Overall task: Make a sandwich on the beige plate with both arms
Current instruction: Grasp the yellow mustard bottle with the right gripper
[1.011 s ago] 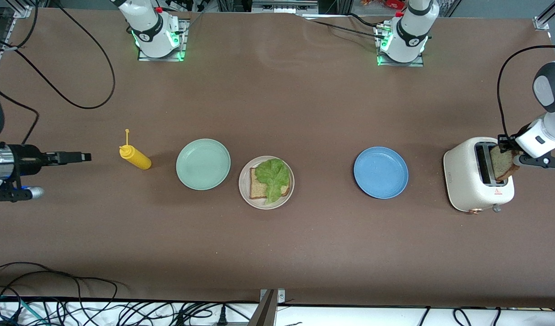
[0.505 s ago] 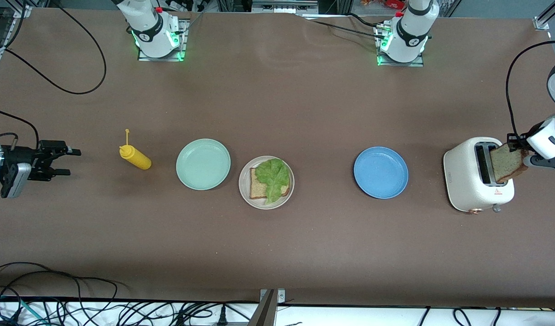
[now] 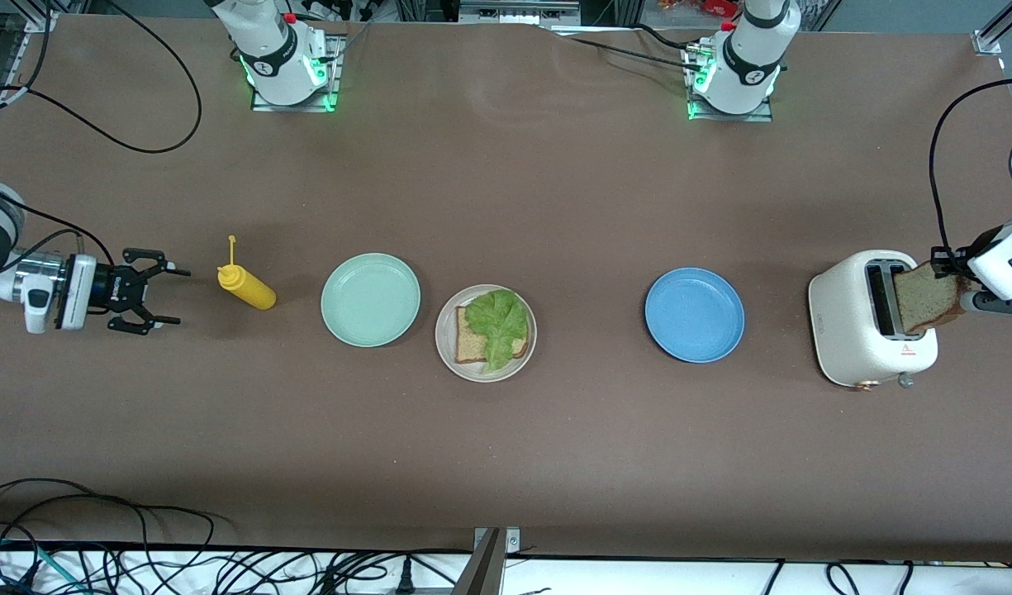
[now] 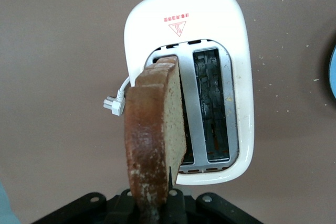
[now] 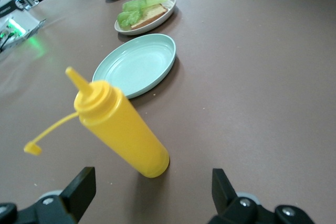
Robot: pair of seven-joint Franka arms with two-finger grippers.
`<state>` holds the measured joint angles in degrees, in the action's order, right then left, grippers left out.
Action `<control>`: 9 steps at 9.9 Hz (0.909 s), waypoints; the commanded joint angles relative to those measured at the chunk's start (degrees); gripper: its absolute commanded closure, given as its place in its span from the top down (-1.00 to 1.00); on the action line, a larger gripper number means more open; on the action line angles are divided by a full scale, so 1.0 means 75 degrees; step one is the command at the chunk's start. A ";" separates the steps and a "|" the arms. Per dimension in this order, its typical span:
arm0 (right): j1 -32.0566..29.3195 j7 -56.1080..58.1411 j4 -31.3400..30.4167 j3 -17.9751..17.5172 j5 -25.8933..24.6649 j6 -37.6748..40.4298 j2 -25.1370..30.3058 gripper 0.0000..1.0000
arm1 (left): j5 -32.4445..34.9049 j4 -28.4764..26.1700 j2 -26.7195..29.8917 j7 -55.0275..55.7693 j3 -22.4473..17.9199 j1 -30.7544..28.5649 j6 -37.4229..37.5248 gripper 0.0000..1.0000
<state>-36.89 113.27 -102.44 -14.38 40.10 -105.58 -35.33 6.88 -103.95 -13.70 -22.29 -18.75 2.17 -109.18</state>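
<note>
L gripper is over the white toaster at the left arm's end of the worktop, its fingers pinching a toasted bread slice by the crust. In the left wrist view the slice stands on edge, partly out of a toaster slot, with the black fingers clamped at its base.

R gripper hangs low near the right arm's end of the worktop, fingers spread wide w/ nothing between them, aimed at the yellow squeeze bottle just beside it. In the right wrist view the bottle stands tilted between the two open fingers, not touched.

Beige plate sits mid-worktop, carrying one bread slice w/ a lettuce leaf on top; no upper slice on it yet. Mint-green plate lies just beside it toward the right arm's end, almost touching. Blue plate lies well apart toward the left arm's end, between beige plate and toaster.
</note>
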 commanded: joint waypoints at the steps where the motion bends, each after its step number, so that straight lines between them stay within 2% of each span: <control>1: -0.0190 0.1334 -0.0462 -0.0052 0.0825 -0.0219 -0.0220 0.96 | 0.0196 0.0290 -0.0143 -0.0121 -0.0008 0.0015 0.0096 -1.00; 3: -0.0167 0.1992 -0.0602 -0.0063 0.1365 -0.0464 -0.0584 0.95 | 0.0172 0.0302 -0.0131 -0.0110 0.0016 0.0085 0.0119 -1.00; 6: 0.0218 0.2496 -0.0638 -0.0099 0.2103 -0.0899 -0.0913 0.91 | 0.0091 0.1248 -0.0330 -0.0098 0.0109 0.0155 0.1066 -1.00; 9: 0.0500 0.2931 -0.0837 -0.0087 0.2737 -0.1133 -0.1019 0.91 | -0.0144 0.1426 -0.0354 -0.0098 0.0121 0.0155 0.1174 -1.00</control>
<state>-33.56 132.61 -106.94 -14.84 57.99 -112.69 -43.22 6.73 -95.77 -15.04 -22.38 -17.75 3.37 -102.16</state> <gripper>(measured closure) 0.040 0.903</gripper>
